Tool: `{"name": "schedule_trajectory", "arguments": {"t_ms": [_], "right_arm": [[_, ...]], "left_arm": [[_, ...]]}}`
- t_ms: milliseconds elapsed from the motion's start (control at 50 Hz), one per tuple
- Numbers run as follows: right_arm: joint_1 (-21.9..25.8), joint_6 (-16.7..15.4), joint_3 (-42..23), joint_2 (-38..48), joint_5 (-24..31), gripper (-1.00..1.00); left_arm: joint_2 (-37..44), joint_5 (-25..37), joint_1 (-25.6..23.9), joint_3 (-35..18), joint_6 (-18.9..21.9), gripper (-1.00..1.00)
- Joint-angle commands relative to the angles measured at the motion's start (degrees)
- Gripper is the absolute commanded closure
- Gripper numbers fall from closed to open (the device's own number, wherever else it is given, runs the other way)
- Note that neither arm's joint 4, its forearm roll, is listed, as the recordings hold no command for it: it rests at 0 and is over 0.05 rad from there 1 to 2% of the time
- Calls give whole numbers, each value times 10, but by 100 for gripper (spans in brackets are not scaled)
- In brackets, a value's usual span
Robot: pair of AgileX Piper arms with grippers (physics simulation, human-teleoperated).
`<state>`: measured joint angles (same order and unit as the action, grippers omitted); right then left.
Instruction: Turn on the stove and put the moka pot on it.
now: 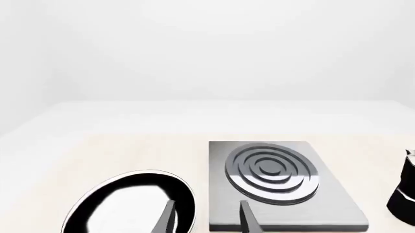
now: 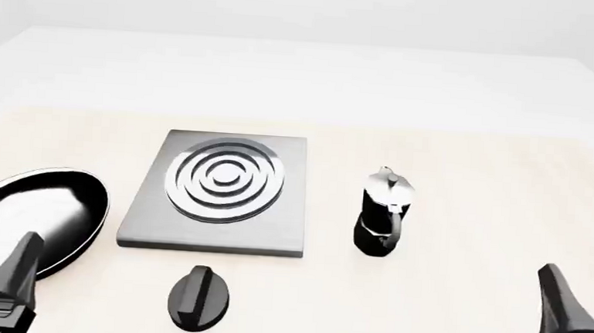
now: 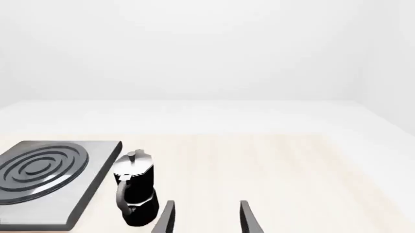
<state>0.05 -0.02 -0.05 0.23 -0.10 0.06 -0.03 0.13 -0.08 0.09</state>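
Item one: the stove (image 2: 212,208), a flat grey metal slab with concentric silver rings, which we find lying flat on the pale worktop (image 2: 462,169), left of centre in the front view. Its separate black oval knob (image 2: 199,297) lies on the worktop just in front of the slab's near edge, apart from it.

Item two: the moka pot (image 2: 383,214), black body, silvery lid, standing upright on the worktop beside the stove's right edge (not touching it, handle turned toward us).

Item three: a glossy black frying pan (image 2: 36,216), resting near the stove's left side.

Item four: the left gripper (image 1: 207,218), fingers (image 1: 248,218) spread apart and empty, hanging low at the near left over the pan's edge.

Item five: the right gripper (image 3: 204,219), fingers (image 3: 248,219) likewise released and holding nothing, at the near right, well apart from the pot.
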Motion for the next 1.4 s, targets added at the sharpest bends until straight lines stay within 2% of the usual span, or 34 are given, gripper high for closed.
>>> {"name": "schedule_trajectory", "arguments": {"t_ms": [20,180,260,280,320,340,380,420,440,460,480,500,540,640,680,700,720,760,800,820,840,1060,1080,1100,1140,1200,1400], "right_arm": [[2,5,-2,8,-5,-100],[2,-2,-1,26,-20,-100],[0,-3,0,35,-26,-100],[-1,-4,0,34,-25,-100],[-3,-4,0,33,-24,-100],[-1,-4,0,35,-25,-100],[1,-2,0,44,-31,-100],[-2,2,0,41,-29,-100],[-2,2,0,39,-27,-100],[-4,2,0,38,-26,-100],[-4,-1,0,42,-29,-100],[-3,-2,0,46,-31,-100],[-3,-3,0,47,-33,-100],[-3,2,0,48,-34,-100],[-3,2,0,46,-32,-100],[-3,2,0,45,-32,-100],[-2,3,0,47,-33,-100],[-3,4,0,49,-35,-100],[-4,7,0,45,-31,-100],[-5,7,0,43,-30,-100],[-4,6,0,43,-29,-100],[-6,15,0,37,-25,-100],[-6,15,0,37,-24,-100],[-9,15,0,34,-22,-100],[-8,13,0,39,-25,-100],[-8,16,0,38,-24,-100],[-7,19,0,45,-31,-100]], "left_arm": [[0,-3,8,-3,3,-100],[0,5,13,-12,14,-100],[50,10,12,-37,14,-100],[31,26,9,-45,31,-100],[69,22,-6,-58,26,-100],[66,29,1,-67,45,-100],[101,28,-4,-87,28,-100],[139,18,-13,-98,59,-100],[162,16,-25,-108,42,-100],[140,22,-13,-113,67,-100],[157,17,-20,-116,76,-100],[198,11,-24,-126,56,-100],[216,11,-17,-139,68,-100],[285,25,-24,-175,65,-100],[299,26,-13,-180,81,-100],[318,35,-23,-191,58,-100],[313,42,-2,-197,86,-100],[335,58,-13,-213,65,-100],[330,77,-13,-227,82,-100],[362,92,-20,-240,66,-100],[347,99,-22,-245,83,-100],[427,183,-56,-317,98,-100],[428,188,-56,-321,95,-100],[473,229,-86,-348,72,-100],[482,245,-94,-356,65,-100],[476,259,-106,-362,70,-100],[513,306,-141,-394,37,-100]]}}
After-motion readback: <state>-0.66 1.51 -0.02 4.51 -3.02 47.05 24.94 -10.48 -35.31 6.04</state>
